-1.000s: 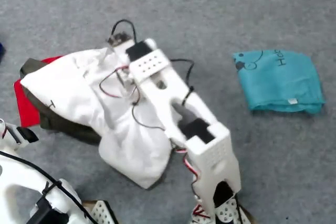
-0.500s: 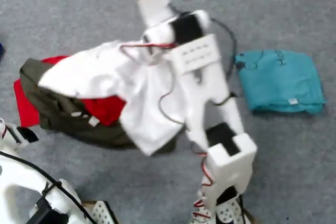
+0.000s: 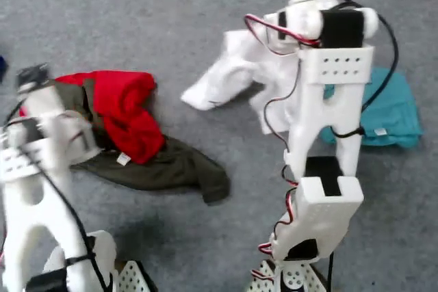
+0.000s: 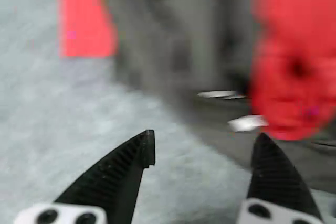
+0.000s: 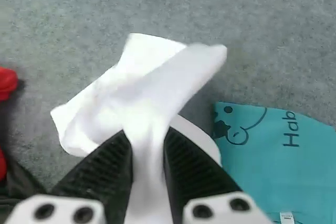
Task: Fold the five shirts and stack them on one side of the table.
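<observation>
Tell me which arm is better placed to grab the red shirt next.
Left. The left gripper is open and close to the red shirt, while the right gripper is shut on the white shirt, over by the teal shirt.

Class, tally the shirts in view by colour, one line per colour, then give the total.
White shirt: 1
Red shirt: 1, unless the separate red patch is another
Olive shirt: 1
Teal shirt: 1
Total: 4, perhaps 5

The white plastic left arm (image 3: 31, 169) and right arm (image 3: 333, 94) carry black motor blocks (image 3: 342, 27) and red and black cables (image 3: 263, 27). The left tool (image 4: 205, 140) and right tool (image 5: 147, 148) have black ribbed fingers (image 4: 123, 169).
</observation>
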